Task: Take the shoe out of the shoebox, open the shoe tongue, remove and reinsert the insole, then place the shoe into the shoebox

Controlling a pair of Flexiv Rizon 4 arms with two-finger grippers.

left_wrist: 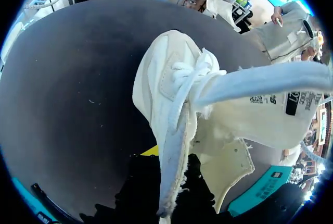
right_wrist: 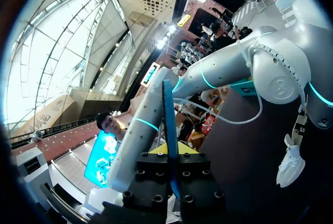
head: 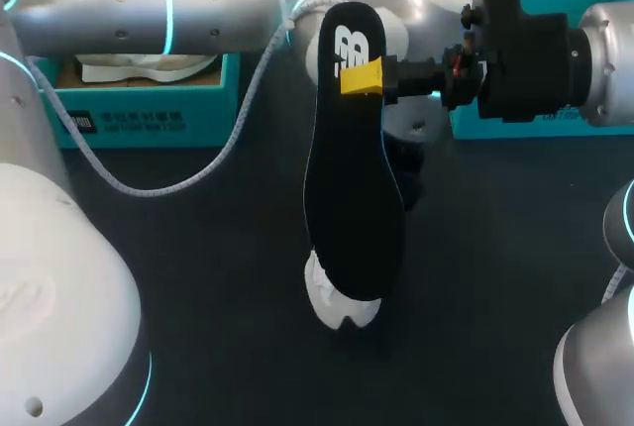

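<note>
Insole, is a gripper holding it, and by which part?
Yes. The right gripper holds the insole near its heel end, with the fingers pinching it from both faces.

Robot test bench, dark table (head: 198, 277), silver left arm (head: 119, 5), teal shoebox (head: 149, 119)

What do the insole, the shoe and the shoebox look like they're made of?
Insole: probably foam under matte black fabric; it looks thin and flat, with no shine.
Shoe: white textile or mesh upper with woven laces; its edges look frayed.
Shoebox: likely cardboard, printed teal, with thin straight walls.
</note>
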